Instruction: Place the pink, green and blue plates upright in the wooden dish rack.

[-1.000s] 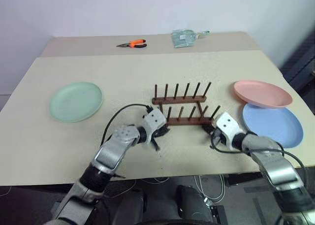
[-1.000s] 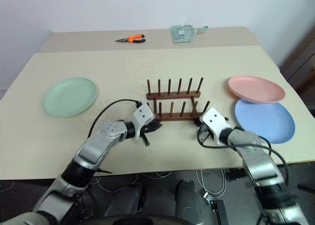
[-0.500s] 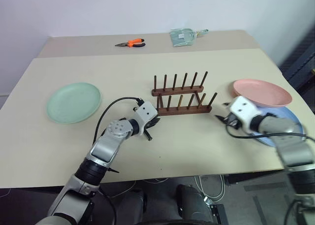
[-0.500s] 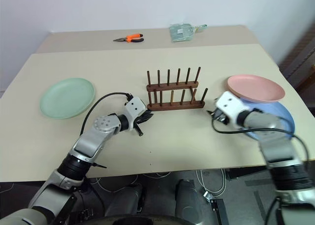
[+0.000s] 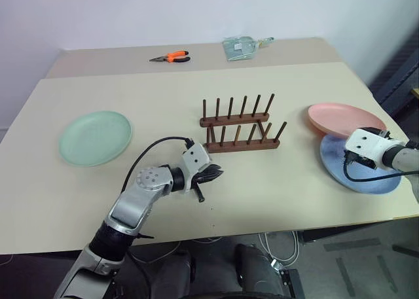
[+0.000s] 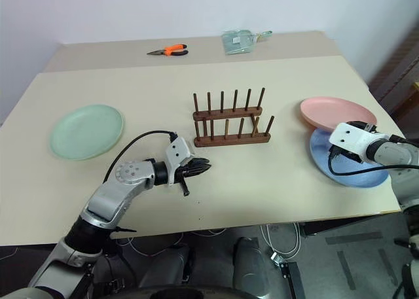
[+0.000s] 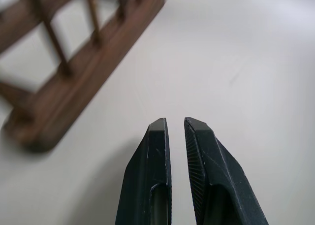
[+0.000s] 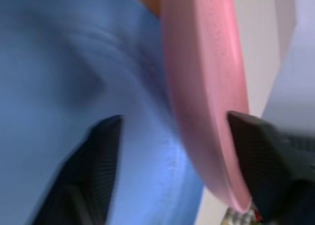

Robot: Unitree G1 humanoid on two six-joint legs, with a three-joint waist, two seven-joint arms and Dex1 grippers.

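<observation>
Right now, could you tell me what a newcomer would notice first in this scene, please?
The dark rack stands empty mid-table. At the right edge the pink plate overlaps the blue plate; the right claw is open with one finger on each side of the pink plate's rim. The green plate lies alone far left.

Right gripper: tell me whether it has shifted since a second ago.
Yes. The right gripper has swung rightward, away from the wooden dish rack's right end, out over the blue plate beside the pink plate, fingers open.
</observation>
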